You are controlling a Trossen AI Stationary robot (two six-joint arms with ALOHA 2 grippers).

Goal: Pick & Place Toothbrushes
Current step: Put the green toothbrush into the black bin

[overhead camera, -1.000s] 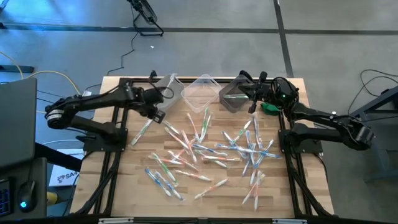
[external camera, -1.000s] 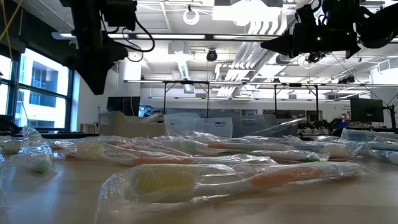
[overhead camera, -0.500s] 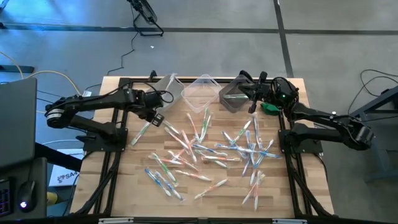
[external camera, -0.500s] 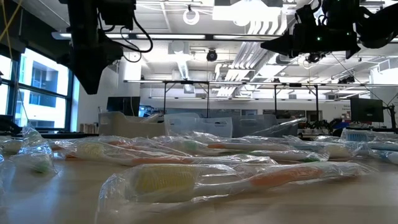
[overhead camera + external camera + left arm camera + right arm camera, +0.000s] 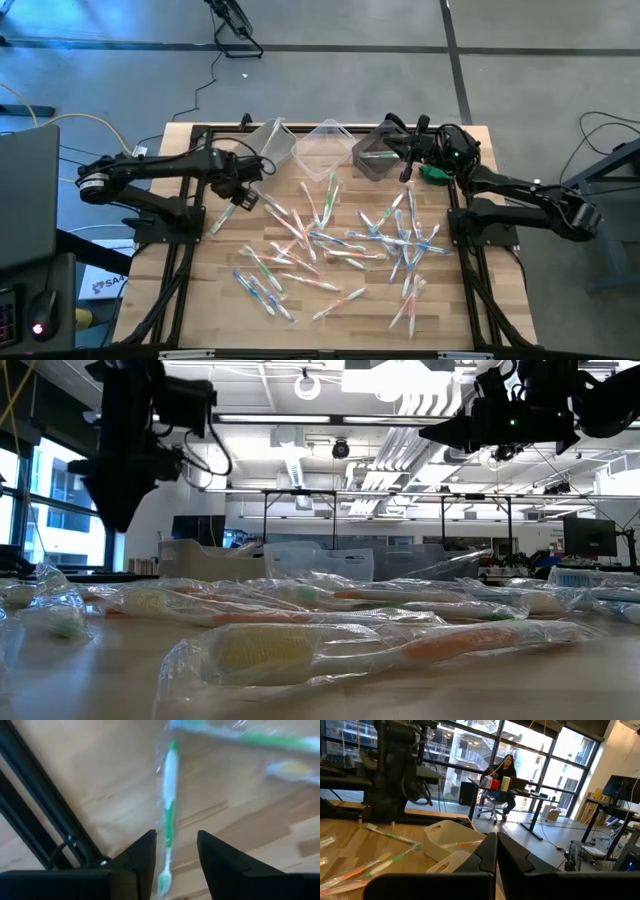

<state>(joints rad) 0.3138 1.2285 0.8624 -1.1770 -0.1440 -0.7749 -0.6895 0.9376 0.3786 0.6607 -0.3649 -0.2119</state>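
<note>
high: straight down, whole table (image 5: 200,300) | low: tabletop level, facing room | wrists: close, past own fingers | all share the toothbrushes (image 5: 330,240)

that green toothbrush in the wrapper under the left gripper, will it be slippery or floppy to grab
Probably somewhat slippery: the green toothbrush lies in a glossy clear wrapper, which may slide between the left gripper's open fingers. The brush itself looks slim and straight, so likely stiff and light; only the loose wrapper should crumple.

Bare table (image 5: 205,290) left of scattered toothbrushes (image 5: 340,240).
</note>
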